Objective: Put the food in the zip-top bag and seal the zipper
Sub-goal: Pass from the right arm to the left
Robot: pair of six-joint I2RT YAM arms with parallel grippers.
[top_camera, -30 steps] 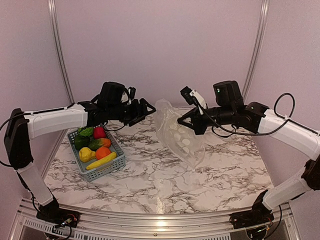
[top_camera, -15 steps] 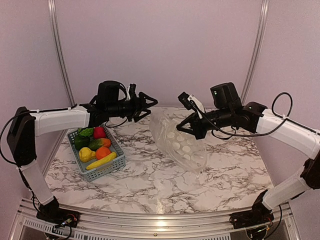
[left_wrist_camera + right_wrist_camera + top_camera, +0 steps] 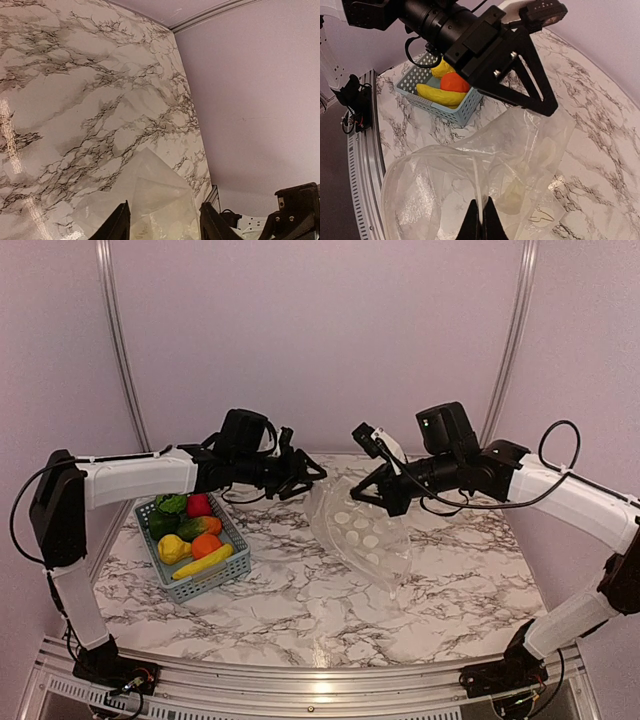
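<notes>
We pinch the zip-top bag (image 3: 365, 540) in our right gripper (image 3: 481, 220) (closed on film); our left gripper (image 3: 310, 475), half open, finds the free rim at four o'clock.

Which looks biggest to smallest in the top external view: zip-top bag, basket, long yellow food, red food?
1. zip-top bag and basket: about alike. The bag is held up nearer the camera, so I leave these two unranked.
2. long yellow food
3. red food, smallest

The zip-top bag (image 3: 155, 205) cut off at left wrist view's lower edge; basket (image 3: 462, 109) partly behind left claw (image 3: 550, 59) in right wrist view.
</notes>
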